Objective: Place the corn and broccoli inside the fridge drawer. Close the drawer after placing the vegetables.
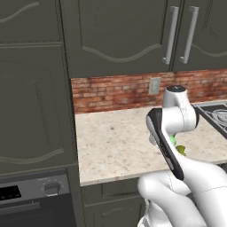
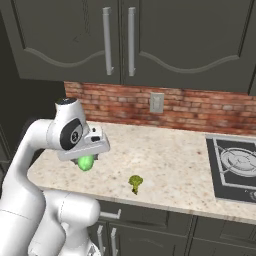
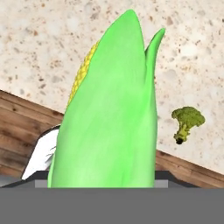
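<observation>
While the arm [image 2: 30, 150] bends over the front of the tabletop [image 2: 170, 155], the tool [image 2: 86, 159] hangs above the speckled stone near its front edge, pinching the corn [image 3: 109, 118]. Seen along the tool, the corn rises from between the fingers and points away from the camera, with its bright green husk tapering to a tip and a strip of yellow kernels showing down one side. From the right base view only the rounded green end of the corn peeks out under the white hand; from the left base view a sliver of green shows behind the dark forearm link. The corn is held clear of the tabletop.

Just off to one side lies the broccoli [image 2: 135, 183], on the tabletop close to the front edge, apart from the corn and untouched by the tool. It is a small dark green clump on a short yellowish stalk.

Behind the tabletop runs a red brick wall [image 2: 200, 107] with a pale outlet plate [image 2: 156, 102]. Dark upper cabinets [image 2: 165, 40] with long bar handles hang above. A stove [image 2: 235, 162] sits at the right end of the tabletop, and an oven [image 1: 35, 197] with a knob stands in the tall dark cabinet to the left. Lower cabinet fronts run beneath the tabletop.
</observation>
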